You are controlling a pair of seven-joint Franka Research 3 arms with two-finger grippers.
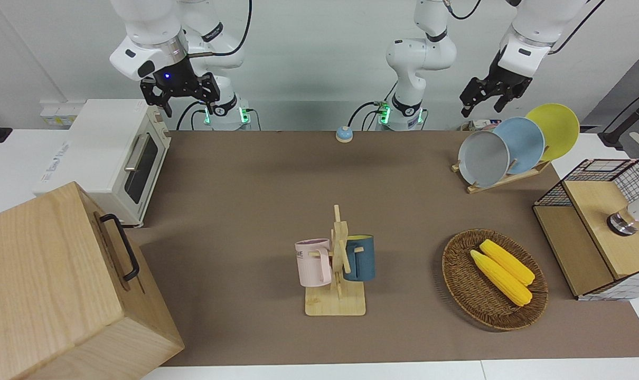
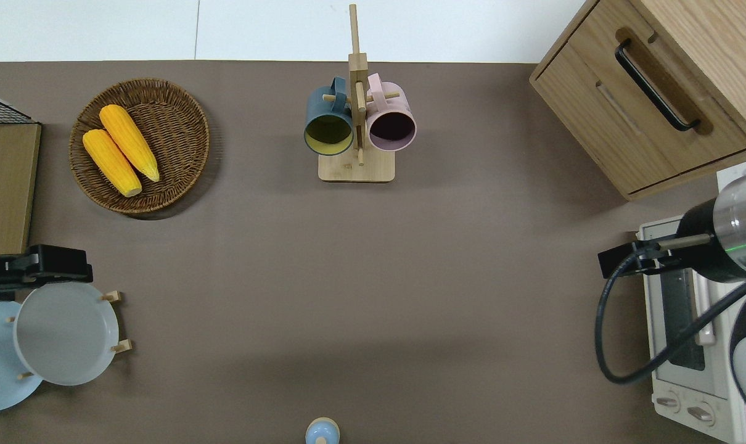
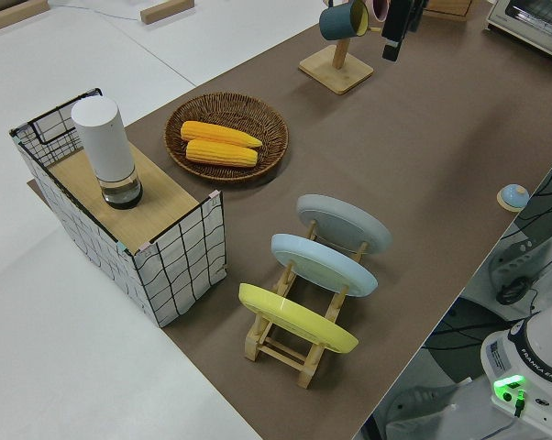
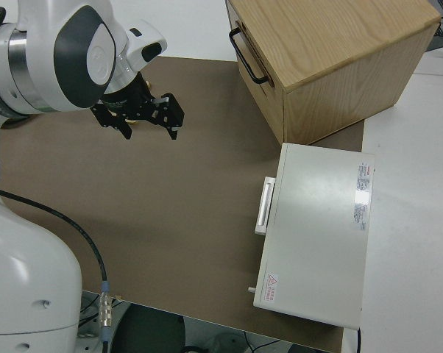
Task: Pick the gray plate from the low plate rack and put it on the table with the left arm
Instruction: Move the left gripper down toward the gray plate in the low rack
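The gray plate (image 1: 483,158) leans in the slot of the low plate rack (image 1: 501,179) that lies farthest from the robots, at the left arm's end of the table (image 1: 277,190). It also shows in the overhead view (image 2: 65,333) and the left side view (image 3: 343,225). My left gripper (image 1: 482,107) is open and empty, up in the air. In the overhead view the left gripper (image 2: 43,271) is over the plate's rim farthest from the robots. My right gripper (image 1: 187,105) is open and empty, with the right arm parked.
A sky-blue plate (image 1: 523,145) and a yellow plate (image 1: 554,129) stand in the same rack, nearer the robots. A wicker basket with corn (image 1: 494,279), a wire-sided box (image 1: 599,227), a mug stand (image 1: 338,264), a toaster oven (image 1: 113,158), a wooden cabinet (image 1: 50,285) and a bell (image 1: 344,134) stand around.
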